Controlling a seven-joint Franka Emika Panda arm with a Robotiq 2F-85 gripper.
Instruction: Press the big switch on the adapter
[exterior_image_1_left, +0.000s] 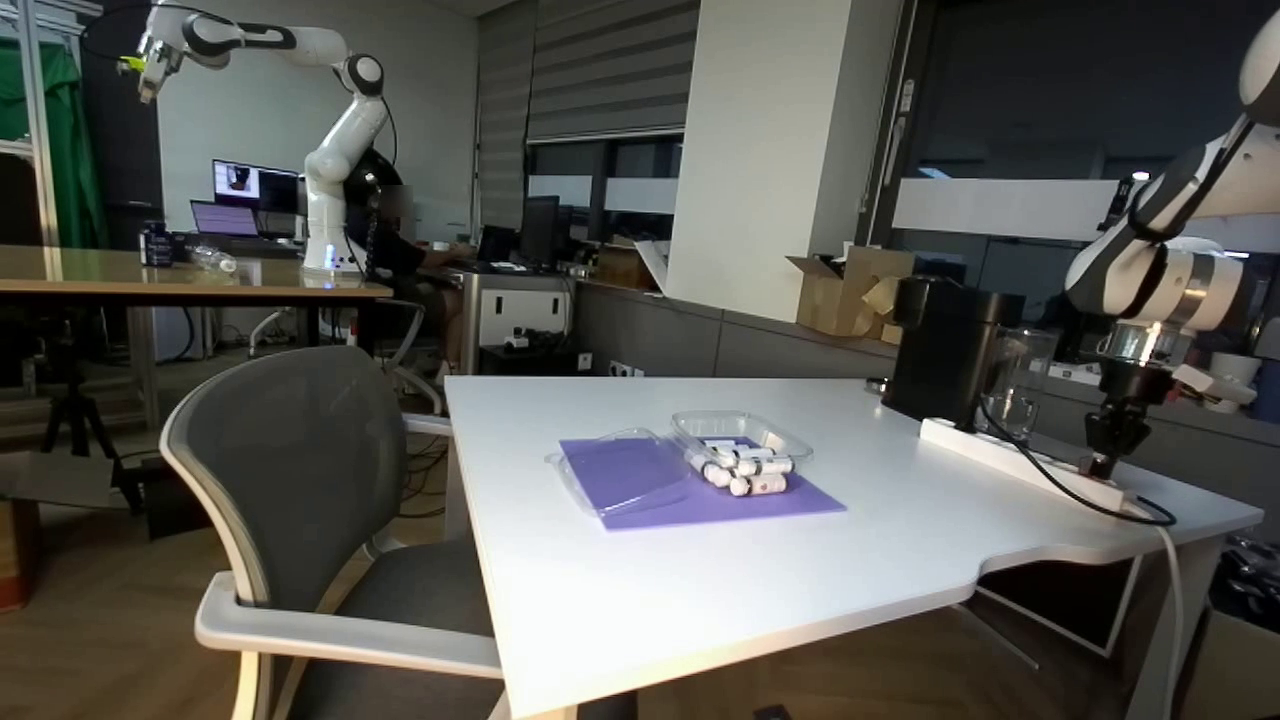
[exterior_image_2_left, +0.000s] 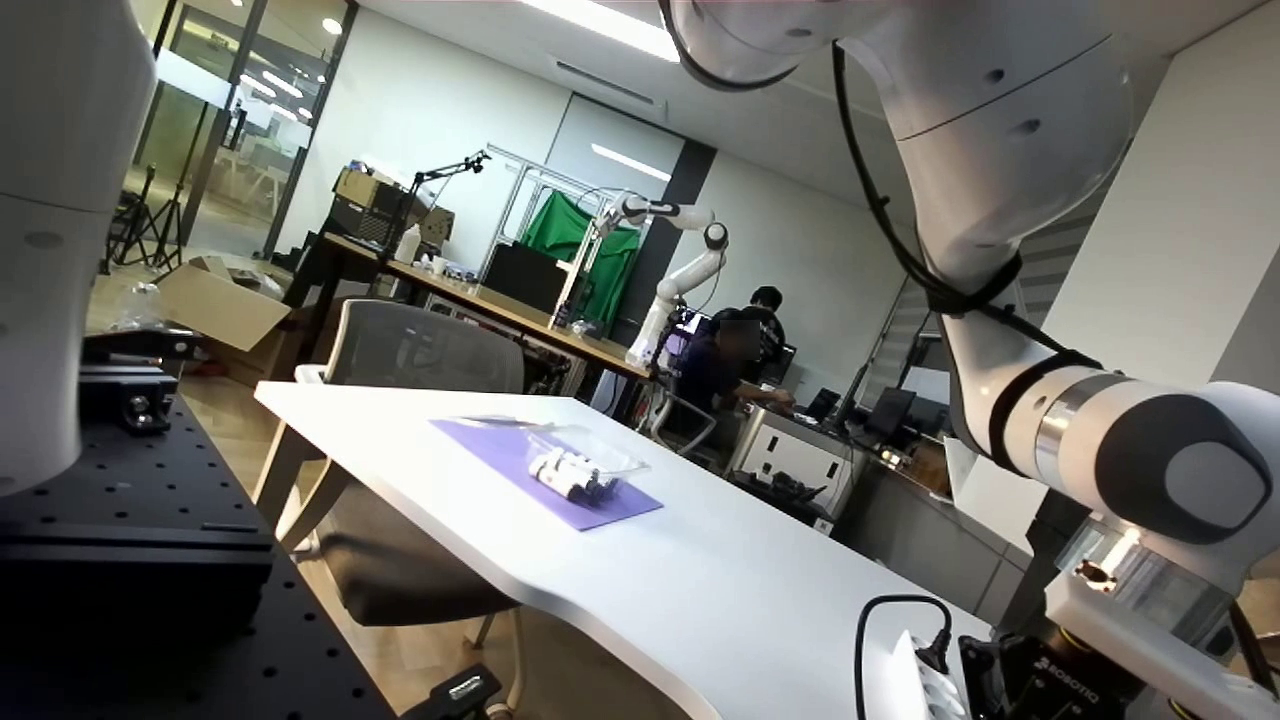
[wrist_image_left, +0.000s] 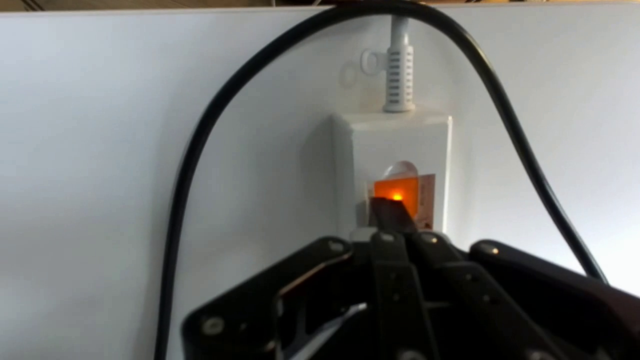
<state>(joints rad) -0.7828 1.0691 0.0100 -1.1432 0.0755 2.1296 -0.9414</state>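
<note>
- Wrist view: your gripper (wrist_image_left: 394, 212) has its fingers drawn together, with nothing visible held between them.
- Its dark tip lies over the lower part of the orange-lit switch (wrist_image_left: 396, 186); you cannot tell from these views whether it touches or presses.
- That switch sits near the corded end of your white adapter (wrist_image_left: 395, 142), a long strip resting on the table (wrist_image_left: 90, 175).
- A white cord (wrist_image_left: 399, 80) leaves this end, and in an exterior view you see it hang past the table's edge.
- A black cable (wrist_image_left: 175, 235) arches around the same end; in an exterior view you can find a black plug (exterior_image_2_left: 935, 650) at the sockets.
- Just beside the adapter's far end you have a black machine (exterior_image_1_left: 940, 350).
- Well apart from your gripper, in both exterior views, a purple sheet (exterior_image_1_left: 720, 516) carries a clear tub (exterior_image_1_left: 765, 432) and bunched white cylinders (exterior_image_1_left: 760, 467); how many are inside the tub, you cannot tell.
- Beyond the sheet from your gripper, a grey chair (exterior_image_1_left: 290, 450) stands by the table.
</note>
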